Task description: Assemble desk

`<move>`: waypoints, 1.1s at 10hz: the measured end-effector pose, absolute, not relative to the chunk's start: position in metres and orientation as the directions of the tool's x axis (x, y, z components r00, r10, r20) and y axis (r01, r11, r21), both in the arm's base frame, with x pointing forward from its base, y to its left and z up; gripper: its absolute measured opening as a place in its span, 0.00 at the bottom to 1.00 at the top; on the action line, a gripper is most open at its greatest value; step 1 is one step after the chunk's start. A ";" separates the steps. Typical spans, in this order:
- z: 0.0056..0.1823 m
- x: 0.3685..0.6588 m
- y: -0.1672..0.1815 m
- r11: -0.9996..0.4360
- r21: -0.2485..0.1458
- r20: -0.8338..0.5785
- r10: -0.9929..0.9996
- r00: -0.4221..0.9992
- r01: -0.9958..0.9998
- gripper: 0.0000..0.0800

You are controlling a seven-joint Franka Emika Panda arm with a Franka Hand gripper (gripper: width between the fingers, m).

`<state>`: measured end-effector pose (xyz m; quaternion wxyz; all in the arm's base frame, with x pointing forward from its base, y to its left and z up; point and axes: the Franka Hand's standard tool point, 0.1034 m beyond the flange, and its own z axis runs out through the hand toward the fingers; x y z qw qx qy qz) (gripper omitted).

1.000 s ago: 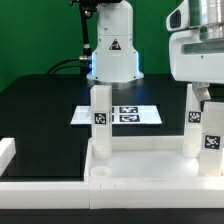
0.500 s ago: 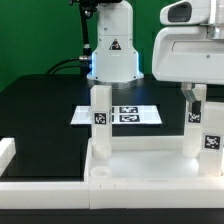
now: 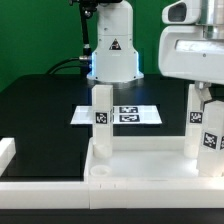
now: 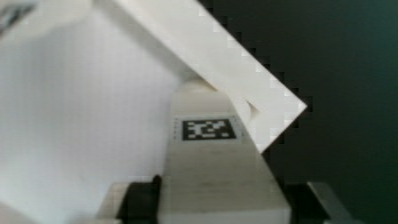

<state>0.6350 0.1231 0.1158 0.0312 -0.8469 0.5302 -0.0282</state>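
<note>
The white desk tabletop (image 3: 140, 165) lies at the front with its rim up. Two tagged legs stand in its far corners, one toward the exterior view's left (image 3: 100, 112) and one toward the right (image 3: 192, 118). My gripper (image 3: 205, 100) comes down from the top right and is shut on a third leg (image 3: 212, 142), upright at the near right corner. In the wrist view the gripper (image 4: 222, 205) holds this tagged leg (image 4: 214, 150) between dark pads (image 4: 151, 200), over the tabletop (image 4: 71, 120). The near left socket (image 3: 100, 172) shows open. A fourth leg is out of view.
The marker board (image 3: 120, 115) lies flat on the black table behind the tabletop. Low white border walls run along the front (image 3: 50, 190) and the exterior view's left (image 3: 6, 150). The arm's base (image 3: 112, 50) stands at the back.
The gripper's hand turned at the wrist but stayed at the exterior view's right. The held leg stayed at the near right corner and sits no lower now.
</note>
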 end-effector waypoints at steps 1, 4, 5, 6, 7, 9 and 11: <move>0.114 0.636 0.121 -0.268 -0.114 -0.020 -0.962 0.272 -0.957 0.36; 0.114 0.636 0.120 -0.070 -0.124 -0.053 -0.996 0.077 -0.990 0.36; 0.114 0.636 0.119 -0.042 -0.123 -0.057 -0.997 0.049 -0.992 0.36; 0.114 0.636 0.120 0.058 -0.117 -0.074 -0.996 -0.050 -0.991 0.36; 0.114 0.638 0.119 0.257 -0.120 -0.125 -0.962 -0.242 -0.959 0.36; 0.114 0.642 0.117 0.440 -0.162 -0.180 -0.893 -0.412 -0.883 0.36; 0.114 0.642 0.118 0.431 -0.160 -0.179 -0.897 -0.403 -0.888 0.36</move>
